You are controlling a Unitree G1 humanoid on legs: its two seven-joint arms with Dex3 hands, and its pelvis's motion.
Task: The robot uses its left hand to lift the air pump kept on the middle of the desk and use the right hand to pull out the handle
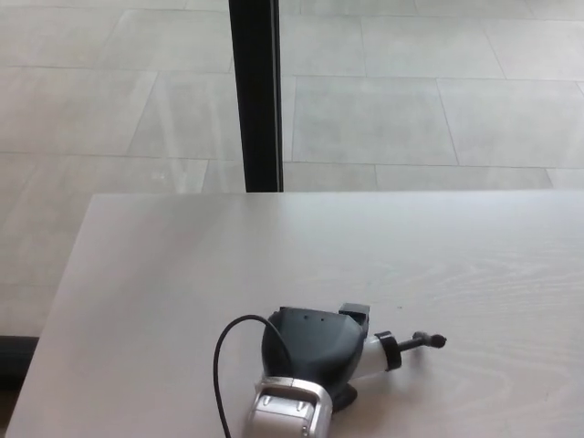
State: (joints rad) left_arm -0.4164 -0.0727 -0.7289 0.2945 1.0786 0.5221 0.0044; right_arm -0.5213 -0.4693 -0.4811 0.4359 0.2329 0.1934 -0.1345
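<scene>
Head view: left hand [310, 342] holds air pump [365, 360].

The desk [182, 265] is a pale wooden surface with light grain; the air pump [310, 351] lies on it near the front edge, its black handle [415, 344] pointing right.

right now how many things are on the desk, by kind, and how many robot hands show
air pump with handle: 1
desk: 1
black post behind the desk: 1
robot hands: 1
total: 4
</scene>
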